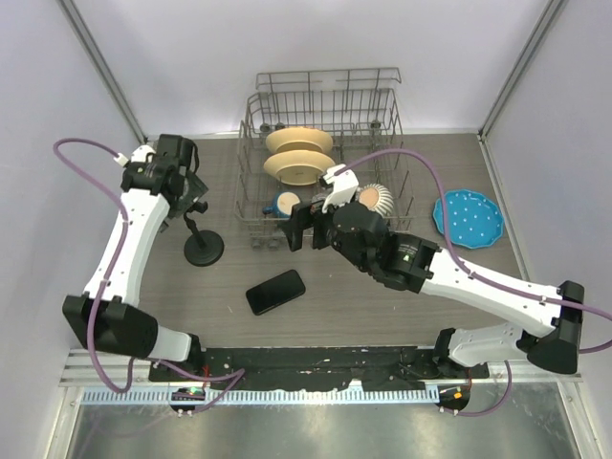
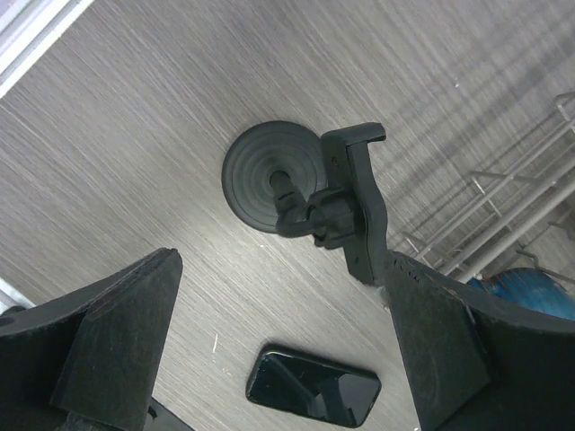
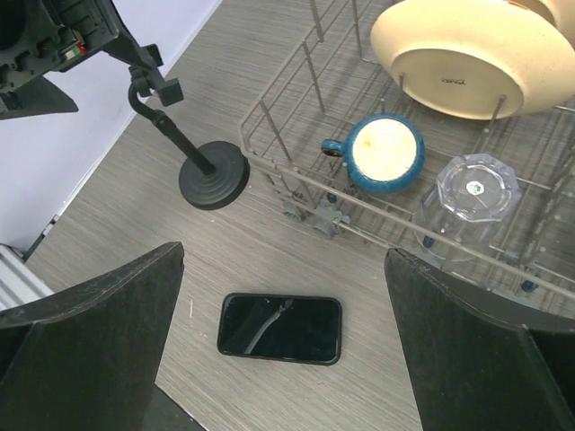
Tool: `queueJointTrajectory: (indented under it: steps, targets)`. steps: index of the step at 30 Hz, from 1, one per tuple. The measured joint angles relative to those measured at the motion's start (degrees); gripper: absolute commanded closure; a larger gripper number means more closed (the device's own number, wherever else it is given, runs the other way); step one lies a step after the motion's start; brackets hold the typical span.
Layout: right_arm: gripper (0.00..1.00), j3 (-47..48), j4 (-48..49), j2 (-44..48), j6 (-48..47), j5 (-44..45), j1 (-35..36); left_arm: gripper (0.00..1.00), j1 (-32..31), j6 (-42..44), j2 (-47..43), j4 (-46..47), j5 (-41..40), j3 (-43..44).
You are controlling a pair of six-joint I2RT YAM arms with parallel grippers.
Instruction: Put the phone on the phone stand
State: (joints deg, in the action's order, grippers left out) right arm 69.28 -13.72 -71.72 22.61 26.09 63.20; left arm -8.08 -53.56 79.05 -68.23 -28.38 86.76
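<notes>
- While the phone [image 3: 280, 328] lies on the counter [image 3: 117, 224], the right fingers [image 3: 99, 350] hang spread above it (long side runs finger to finger).
- Left fingers [image 2: 108, 341], spread too, hover over the phone stand [image 2: 269, 180].

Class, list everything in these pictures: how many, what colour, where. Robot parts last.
table: 1, grey wood-grain, under everything
dish rack: 1, grey wire, far middle of the table
plates: 2, cream, standing in the dish rack
mug: 1, blue, near left of the dish rack
glass: 1, clear, in the dish rack, right of the mug
dotted plate: 1, blue, on the table right of the dish rack
phone: 1, black, flat on the table before the dish rack
phone stand: 1, black, upright, left of the dish rack
left gripper: 1, black, open, above the phone stand
right gripper: 1, black, open, by the dish rack's front
</notes>
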Motion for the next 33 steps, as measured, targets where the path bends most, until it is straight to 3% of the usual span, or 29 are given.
queueJointTrajectory:
  steps: [11, 18, 26, 33]
  targets:
    - [0.0, -4.13, 2.47, 8.04, -2.73, 6.29, -0.2, 0.0, 0.0, -8.26, 7.58, -4.04, 0.5, 3.26]
    - [0.0, -4.68, 3.04, 7.41, -2.93, 6.97, -0.2, 0.0, 0.0, -10.29, 10.67, -5.11, 0.31, 3.41]
    - [0.01, -4.68, 3.08, 3.67, -3.06, 2.82, -0.22, 0.3, 0.0, -4.48, 9.14, 1.84, -0.5, -1.73]
    - [0.0, -4.72, 3.45, -1.86, -4.46, -2.47, -0.2, 0.65, -0.04, 7.67, 2.82, 6.6, -0.9, -10.62]
